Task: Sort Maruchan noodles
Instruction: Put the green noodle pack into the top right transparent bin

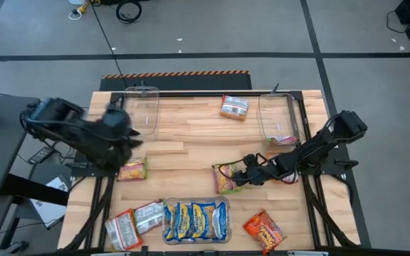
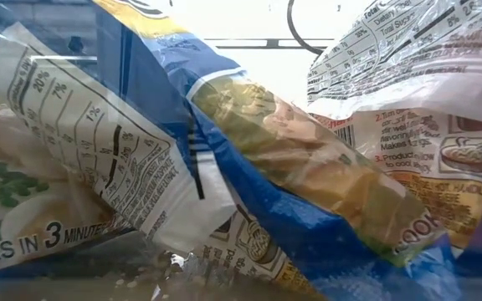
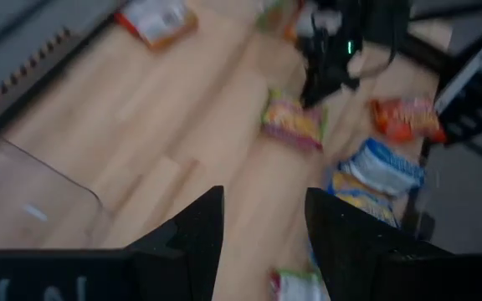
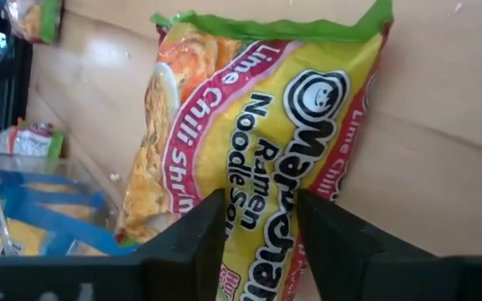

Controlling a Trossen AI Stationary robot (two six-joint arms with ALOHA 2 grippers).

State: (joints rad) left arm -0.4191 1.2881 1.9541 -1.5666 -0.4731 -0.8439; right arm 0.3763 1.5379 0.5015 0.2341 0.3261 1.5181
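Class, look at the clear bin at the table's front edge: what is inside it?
The front bin holds blue-and-yellow noodle packets, packed side by side. Whether more packets lie beneath them cannot be seen; the top ones cover the bin's floor.

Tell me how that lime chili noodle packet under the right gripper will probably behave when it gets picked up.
The lime chili packet looks like thin, glossy plastic wrap, so it may be slippery between the right gripper fingers. It lies flat on the wooden table, so it shouldn't roll. Its wrinkled ends would likely flex, though the middle probably stays fairly stiff.
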